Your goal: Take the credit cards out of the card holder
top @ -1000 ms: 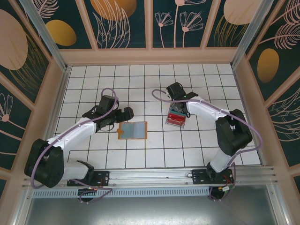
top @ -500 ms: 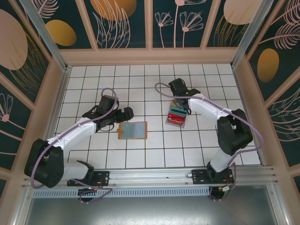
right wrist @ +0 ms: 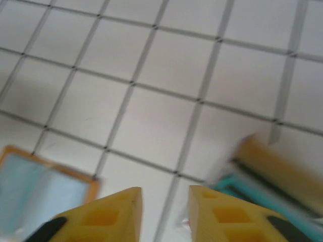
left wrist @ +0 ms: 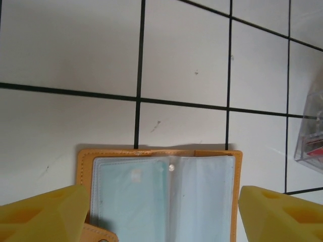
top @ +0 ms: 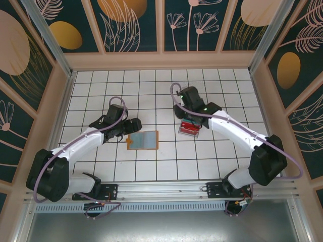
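Observation:
The card holder [top: 143, 140] lies open and flat on the tiled table, orange-brown with a blue-grey clear-pocket lining [left wrist: 161, 194]. A pale teal card [left wrist: 130, 196] shows inside its left pocket. My left gripper [top: 132, 126] hovers at the holder's left end. In the left wrist view this gripper [left wrist: 164, 217] is open, and its yellow fingers [left wrist: 45, 217] straddle the holder without touching it. My right gripper [top: 181, 112] sits just up and left of the clear tray. In the right wrist view it [right wrist: 165, 212] is open with a narrow gap and nothing between the fingers. The holder's corner [right wrist: 45, 186] appears at the lower left there.
A clear plastic tray [top: 190, 127] with red, teal and orange strips on edge stands right of the holder, blurred in the right wrist view [right wrist: 262, 176] and at the right edge of the left wrist view [left wrist: 310, 141]. Dark patterned walls stand on three sides of the table.
The right arm has lifted off the clear tray and swung up and left, its jaws narrowing. The left gripper's jaws have narrowed a little over the holder.

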`<state>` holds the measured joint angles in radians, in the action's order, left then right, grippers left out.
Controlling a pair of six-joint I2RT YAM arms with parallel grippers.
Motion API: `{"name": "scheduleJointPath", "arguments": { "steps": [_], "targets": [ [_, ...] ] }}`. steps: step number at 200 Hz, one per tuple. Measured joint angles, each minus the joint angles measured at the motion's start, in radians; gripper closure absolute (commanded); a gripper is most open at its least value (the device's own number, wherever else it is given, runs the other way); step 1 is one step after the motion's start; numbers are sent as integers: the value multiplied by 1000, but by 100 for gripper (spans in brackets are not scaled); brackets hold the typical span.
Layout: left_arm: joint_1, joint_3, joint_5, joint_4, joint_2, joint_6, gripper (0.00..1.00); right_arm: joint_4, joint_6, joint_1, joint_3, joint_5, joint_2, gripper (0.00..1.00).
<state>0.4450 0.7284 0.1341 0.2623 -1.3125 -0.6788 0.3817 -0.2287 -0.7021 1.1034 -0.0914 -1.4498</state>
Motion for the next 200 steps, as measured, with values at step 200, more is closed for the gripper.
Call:
{"name": "scheduleJointPath", "arguments": {
  "steps": [200],
  "targets": [
    [0, -37, 67, 2, -146, -4, 41, -261, -349, -223, -137, 168, -343, 100]
  ]
}}
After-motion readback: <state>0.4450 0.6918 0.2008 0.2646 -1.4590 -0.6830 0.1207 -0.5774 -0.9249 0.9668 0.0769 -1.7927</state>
